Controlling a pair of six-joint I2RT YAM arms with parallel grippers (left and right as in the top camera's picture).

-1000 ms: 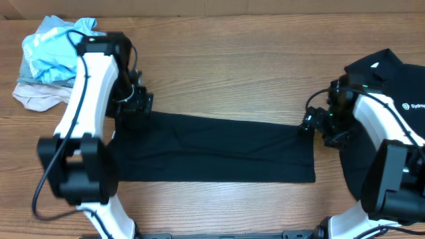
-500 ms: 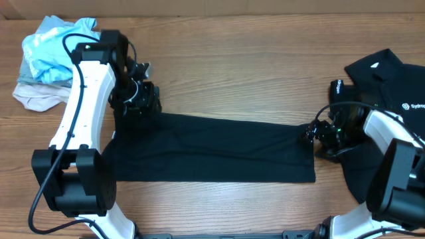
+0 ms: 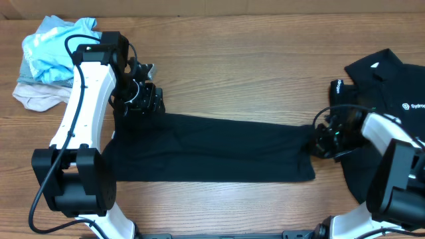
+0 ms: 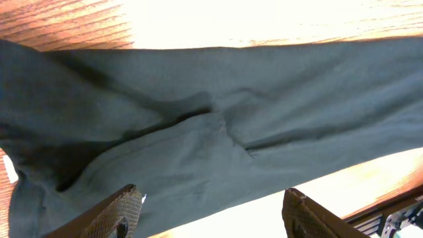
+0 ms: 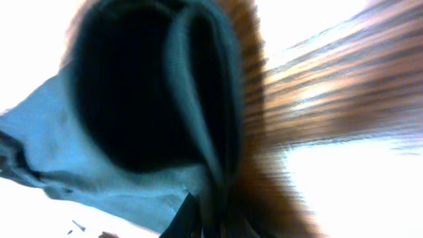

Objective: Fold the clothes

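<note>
A plain black shirt (image 3: 212,149) lies on the table as a long strip running left to right. My left gripper (image 3: 143,99) hovers open over its upper left corner. In the left wrist view both fingertips (image 4: 119,215) straddle the cloth (image 4: 198,132) with nothing between them, and a small white label (image 4: 10,168) shows at the left edge. My right gripper (image 3: 321,141) is at the strip's right end, shut on the cloth edge. The right wrist view is blurred; a fold of dark cloth (image 5: 132,99) runs down into the jaws (image 5: 205,221).
A black collared shirt (image 3: 385,86) with white chest lettering lies at the right edge, partly under my right arm. A pile of light-blue, grey and beige garments (image 3: 50,53) sits at the back left corner. Bare wood table (image 3: 252,73) lies behind the strip.
My right gripper dropped to the strip's right end and shut on the cloth. My left gripper shifted slightly right at the upper left corner, staying open.
</note>
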